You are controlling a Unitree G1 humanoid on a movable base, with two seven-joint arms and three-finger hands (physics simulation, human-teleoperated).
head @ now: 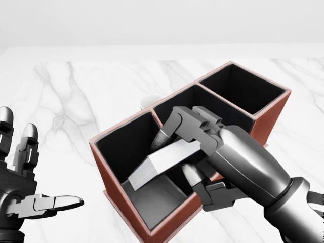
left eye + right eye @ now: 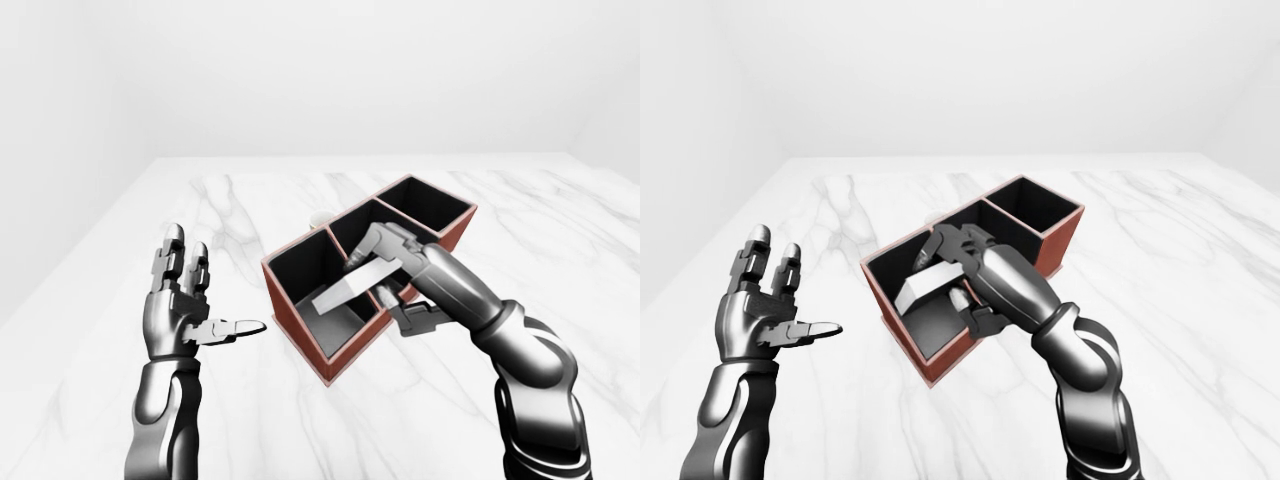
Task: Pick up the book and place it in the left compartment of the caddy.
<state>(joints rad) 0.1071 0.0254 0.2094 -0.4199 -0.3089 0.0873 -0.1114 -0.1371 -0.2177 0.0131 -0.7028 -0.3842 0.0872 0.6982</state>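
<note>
A red-brown caddy (image 1: 119, 200) with three black compartments lies slantwise on the white marble table. My right hand (image 1: 177, 152) is shut on a grey-white book (image 1: 162, 163) and holds it tilted over the left compartment (image 1: 129, 147), its lower end inside the opening. The book also shows in the left-eye view (image 2: 350, 287). My left hand (image 2: 185, 300) is open and empty, held up to the left of the caddy, palm toward it.
A small white object (image 1: 148, 102) shows partly behind the caddy's top-left wall. The middle compartment (image 1: 212, 109) and right compartment (image 1: 243, 88) hold nothing that I can see. The marble table (image 2: 120, 240) spreads wide all around.
</note>
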